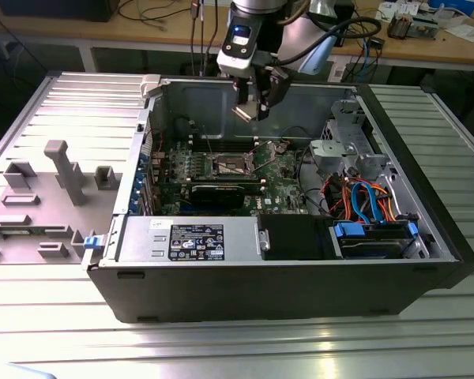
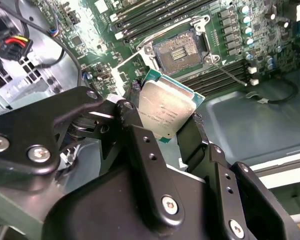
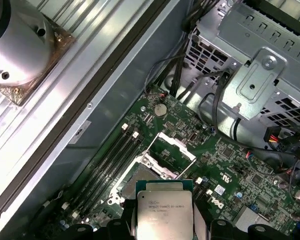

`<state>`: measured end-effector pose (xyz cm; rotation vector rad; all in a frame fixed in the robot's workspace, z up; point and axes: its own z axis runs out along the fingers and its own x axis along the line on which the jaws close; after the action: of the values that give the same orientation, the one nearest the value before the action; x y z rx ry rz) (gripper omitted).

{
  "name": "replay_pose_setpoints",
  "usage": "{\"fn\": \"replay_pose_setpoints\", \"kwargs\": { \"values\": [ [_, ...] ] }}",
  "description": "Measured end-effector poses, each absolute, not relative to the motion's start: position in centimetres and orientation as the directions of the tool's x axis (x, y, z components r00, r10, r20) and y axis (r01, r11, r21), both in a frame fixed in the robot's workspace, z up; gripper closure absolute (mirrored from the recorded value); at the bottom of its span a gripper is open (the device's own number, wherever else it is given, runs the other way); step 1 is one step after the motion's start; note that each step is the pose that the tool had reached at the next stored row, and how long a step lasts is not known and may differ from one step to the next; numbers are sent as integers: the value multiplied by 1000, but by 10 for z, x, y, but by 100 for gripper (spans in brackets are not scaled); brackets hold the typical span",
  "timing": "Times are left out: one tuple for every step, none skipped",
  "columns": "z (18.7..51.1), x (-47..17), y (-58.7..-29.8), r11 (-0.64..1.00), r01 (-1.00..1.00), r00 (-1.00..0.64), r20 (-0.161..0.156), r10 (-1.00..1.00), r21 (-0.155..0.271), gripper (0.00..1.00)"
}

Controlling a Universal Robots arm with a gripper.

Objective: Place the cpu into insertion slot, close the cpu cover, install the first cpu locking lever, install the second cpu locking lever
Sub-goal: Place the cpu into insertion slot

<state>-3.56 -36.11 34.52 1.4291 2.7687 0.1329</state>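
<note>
My gripper (image 1: 250, 109) hangs above the open computer case, shut on the cpu (image 1: 242, 113), a small square chip with a silver-grey top. In both wrist views the cpu (image 2: 165, 111) (image 3: 164, 210) sits clamped by its edges between the black fingers (image 2: 135, 90). The insertion slot (image 2: 180, 50) (image 1: 231, 165) lies uncovered on the green board below, its dark centre showing. The cpu cover (image 3: 174, 149) (image 1: 270, 148) stands tilted up beside the slot. A thin locking lever (image 2: 229, 74) sticks out near the slot.
A black graphics card (image 1: 217, 192) lies just in front of the slot, memory slots (image 2: 155, 20) behind it. A metal drive cage (image 1: 344, 146) and coloured cables (image 1: 363, 197) fill the exterior view's right. A grey fixture (image 1: 63, 170) stands left of the case.
</note>
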Motion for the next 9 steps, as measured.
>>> {"fn": "replay_pose_setpoints", "kwargs": {
  "values": [
    [344, -36, -361, 560, 824, -563, 19, 826, 86, 45],
    [344, -36, -361, 549, 831, -552, 19, 833, 86, 45],
    [344, -36, -361, 539, 838, -543, 19, 840, 86, 45],
    [343, -36, -361, 528, 845, -531, 19, 847, 86, 45],
    [343, -36, -361, 518, 851, -521, 19, 853, 86, 45],
    [342, -36, -361, 504, 860, -507, 19, 862, 86, 45],
    [342, -36, -361, 486, 870, -489, 19, 872, 86, 45],
    [341, -36, -361, 468, 880, -471, 19, 882, 86, 45],
    [341, -36, -361, 458, 885, -462, 19, 887, 86, 45]
  ]
}}
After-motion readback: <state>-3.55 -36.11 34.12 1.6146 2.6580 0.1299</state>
